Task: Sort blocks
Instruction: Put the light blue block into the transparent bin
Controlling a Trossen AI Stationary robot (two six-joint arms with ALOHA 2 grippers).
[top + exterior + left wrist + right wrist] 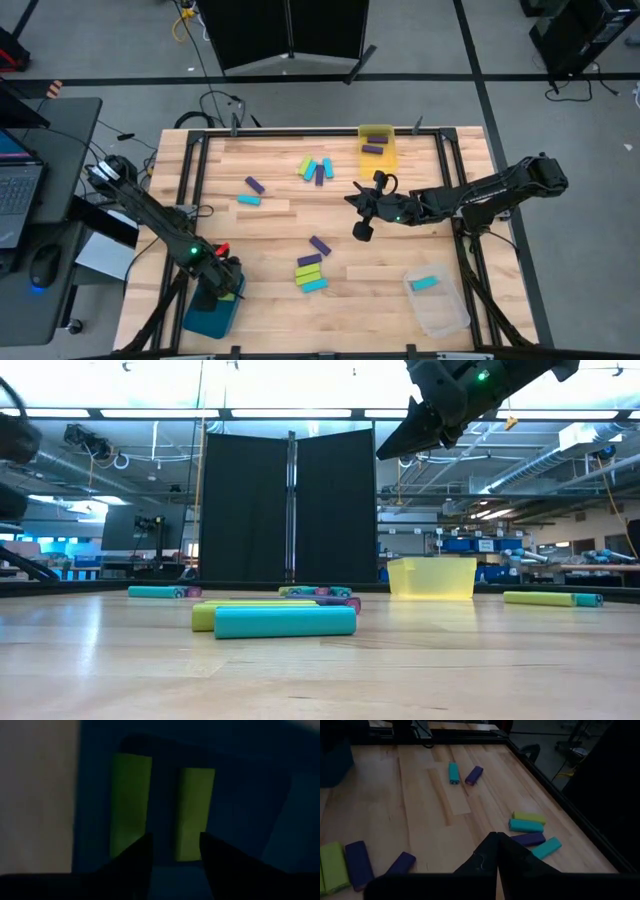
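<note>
Purple, lime green and cyan blocks lie flat on the wooden table: a cluster (315, 168) near the far edge, a purple and cyan pair (251, 192), one purple block (320, 244), and a stack-like group (310, 272). My left gripper (228, 285) hovers open over the teal bin (212, 312). Two green blocks (131, 800) (196, 810) lie on its floor, one just beyond the finger gap (175, 857). My right gripper (360, 218) is shut and empty above the table's middle (496, 842).
A yellow bin (378, 148) at the far edge holds two purple blocks. A clear bin (437, 305) near the near right corner holds a cyan block (424, 284). A black frame (190, 200) rims the table. Bare wood lies between the block groups.
</note>
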